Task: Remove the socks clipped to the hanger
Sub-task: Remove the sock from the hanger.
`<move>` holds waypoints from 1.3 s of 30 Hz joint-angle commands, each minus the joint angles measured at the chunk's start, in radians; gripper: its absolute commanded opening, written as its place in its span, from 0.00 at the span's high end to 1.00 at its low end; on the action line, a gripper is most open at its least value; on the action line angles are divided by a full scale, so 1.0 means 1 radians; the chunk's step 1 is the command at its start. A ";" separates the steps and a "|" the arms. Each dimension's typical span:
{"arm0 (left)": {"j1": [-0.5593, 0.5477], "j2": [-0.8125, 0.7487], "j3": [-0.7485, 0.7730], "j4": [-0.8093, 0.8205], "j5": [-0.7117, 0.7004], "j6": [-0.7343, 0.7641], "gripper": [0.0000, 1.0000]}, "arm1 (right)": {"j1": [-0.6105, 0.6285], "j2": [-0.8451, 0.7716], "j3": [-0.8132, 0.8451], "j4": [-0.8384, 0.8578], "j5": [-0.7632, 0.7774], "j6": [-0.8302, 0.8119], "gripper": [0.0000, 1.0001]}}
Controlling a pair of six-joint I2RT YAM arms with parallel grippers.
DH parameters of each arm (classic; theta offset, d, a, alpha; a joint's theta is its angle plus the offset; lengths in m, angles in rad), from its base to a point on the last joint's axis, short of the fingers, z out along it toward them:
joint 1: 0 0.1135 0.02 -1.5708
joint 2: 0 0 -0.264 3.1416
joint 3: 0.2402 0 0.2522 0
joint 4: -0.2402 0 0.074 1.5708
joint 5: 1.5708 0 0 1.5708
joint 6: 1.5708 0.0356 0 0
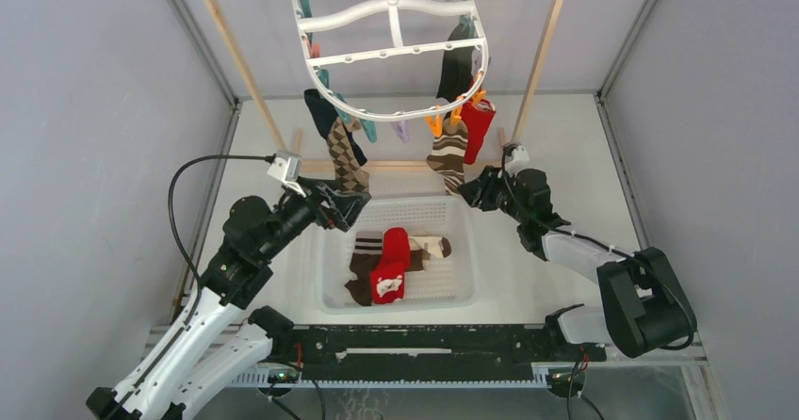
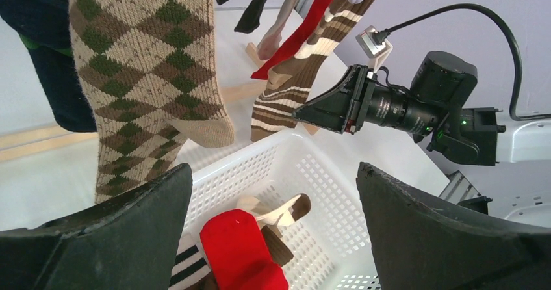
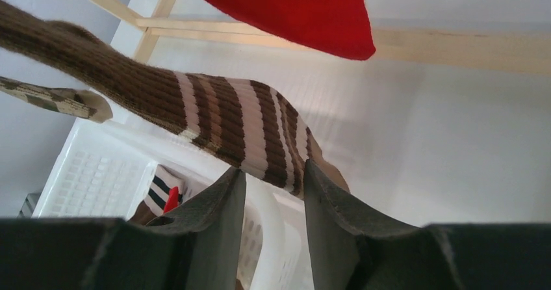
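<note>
The white oval hanger point(image 1: 391, 55) hangs from a rod at the back. Clipped to it are a navy sock point(image 1: 320, 109), a tan argyle sock point(image 1: 346, 156), a black sock point(image 1: 459, 67), a brown striped sock point(image 1: 449, 152) and a red sock point(image 1: 478, 123). My left gripper point(image 1: 350, 205) is wide open and empty just below the argyle sock point(image 2: 149, 75). My right gripper point(image 1: 468, 191) is open with a narrow gap. The toe of the brown striped sock point(image 3: 227, 118) sits right at its fingertips point(image 3: 237, 179), not pinched.
A white perforated basket point(image 1: 443, 215) stands under the hanger and holds a red sock point(image 1: 391, 265) and brown striped socks point(image 1: 363, 267). The wooden rack point(image 1: 542, 53) stands behind it, its base bar along the table. Grey walls close in both sides.
</note>
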 commanded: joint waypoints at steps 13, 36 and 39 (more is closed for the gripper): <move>-0.011 0.002 0.000 0.024 -0.003 -0.010 0.00 | -0.009 0.037 0.078 0.070 -0.041 0.022 0.89; -0.044 -0.011 -0.006 0.025 -0.002 -0.022 0.00 | -0.019 -0.343 0.078 -0.169 -0.095 0.053 1.00; -0.054 -0.013 -0.009 0.027 -0.008 -0.026 0.00 | -0.016 -0.408 0.078 -0.204 -0.108 0.066 1.00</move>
